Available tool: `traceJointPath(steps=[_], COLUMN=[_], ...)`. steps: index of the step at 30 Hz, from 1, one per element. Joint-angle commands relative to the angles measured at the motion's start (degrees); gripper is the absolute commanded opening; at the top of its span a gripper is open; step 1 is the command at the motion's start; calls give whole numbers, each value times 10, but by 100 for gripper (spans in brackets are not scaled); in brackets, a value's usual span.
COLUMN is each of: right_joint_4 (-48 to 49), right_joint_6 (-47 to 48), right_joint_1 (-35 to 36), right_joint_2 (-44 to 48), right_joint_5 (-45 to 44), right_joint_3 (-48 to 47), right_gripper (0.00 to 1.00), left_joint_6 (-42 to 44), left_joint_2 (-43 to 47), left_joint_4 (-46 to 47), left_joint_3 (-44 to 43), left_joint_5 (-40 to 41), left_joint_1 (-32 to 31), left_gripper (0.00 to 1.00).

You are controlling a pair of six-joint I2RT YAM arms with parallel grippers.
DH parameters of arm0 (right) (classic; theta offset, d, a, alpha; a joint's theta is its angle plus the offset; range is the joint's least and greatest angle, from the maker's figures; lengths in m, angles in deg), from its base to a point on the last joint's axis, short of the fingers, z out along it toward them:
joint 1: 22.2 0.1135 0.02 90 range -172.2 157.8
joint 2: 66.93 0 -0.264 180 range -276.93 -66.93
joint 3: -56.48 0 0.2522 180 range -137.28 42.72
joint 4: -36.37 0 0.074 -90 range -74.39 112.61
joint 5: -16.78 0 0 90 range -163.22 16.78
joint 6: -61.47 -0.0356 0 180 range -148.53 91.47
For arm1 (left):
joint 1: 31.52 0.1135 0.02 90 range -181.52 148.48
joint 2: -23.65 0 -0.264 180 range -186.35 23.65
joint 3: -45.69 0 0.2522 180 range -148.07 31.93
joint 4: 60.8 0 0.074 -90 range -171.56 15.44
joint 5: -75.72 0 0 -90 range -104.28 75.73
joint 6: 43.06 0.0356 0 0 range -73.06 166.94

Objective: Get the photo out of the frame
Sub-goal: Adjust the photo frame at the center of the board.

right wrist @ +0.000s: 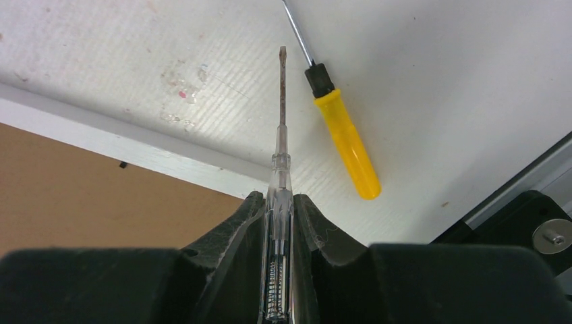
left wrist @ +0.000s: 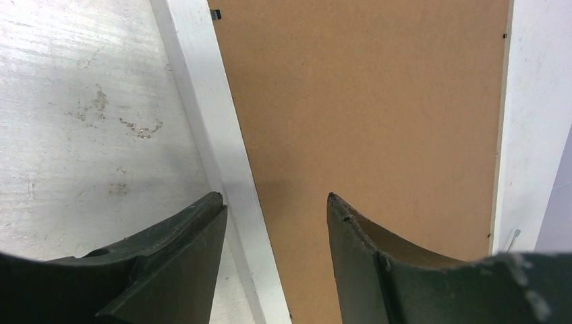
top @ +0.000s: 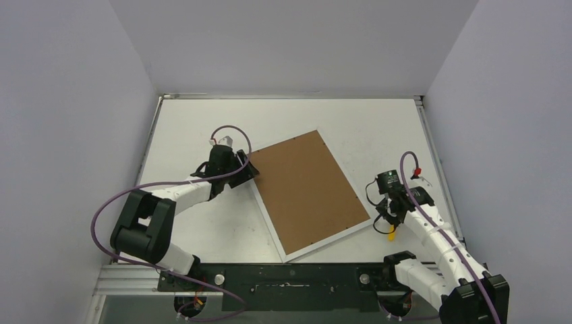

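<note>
I have the frame (top: 307,196) lying flat in the middle of the counter (top: 202,121), brown back up and white border showing all round. It sits skewed, its long sides running from near to far with a lean to the left. With the back up, the photo is out of my sight.

My left hand (top: 248,170) is at the frame's far left corner. In its wrist view the left hand (left wrist: 273,197) is spread and holds nothing. The left finger (left wrist: 168,263) hangs over bare counter, the right one over the brown board, and the white border runs up between them. Whether either finger touches the frame I cannot tell. Small black tabs (left wrist: 216,13) show along the edge of the board.

My right hand (top: 386,219) is just beside the frame's near right corner. In its wrist view the right hand (right wrist: 278,197) is pinching a clear screwdriver (right wrist: 281,121) by the handle. The shaft sticks straight out past the fingertips, and its flat tip sits over bare counter beyond the white border. The frame's corner lies just left of the fingers, with one more tab on the board's edge there.

A yellow screwdriver (right wrist: 344,142) lies loose on the counter just right of the clear one, apart from it. Its handle points toward the near right and its shaft runs off the far edge of the view.
</note>
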Motion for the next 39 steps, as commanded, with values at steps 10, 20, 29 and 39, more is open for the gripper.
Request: traceJointPath(steps=[10, 20, 29, 39], right_joint_4=[70, 163, 265, 341], right_joint_6=[25, 11, 64, 127], right_joint_1=[-2, -2, -3, -32], right_joint_2=[-5, 32, -27, -61], right_joint_5=[70, 119, 142, 174], right_joint_3=[78, 134, 119, 94], right_gripper=[5, 5, 5, 5], left_joint_6=[18, 17, -2, -25], left_joint_2=[-41, -66, -42, -7], left_joint_4=[31, 33, 38, 25], left_joint_3=[-53, -53, -11, 24], left_joint_5=[-27, -20, -13, 4], left_joint_1=[2, 4, -5, -44], left_gripper=[53, 52, 50, 50])
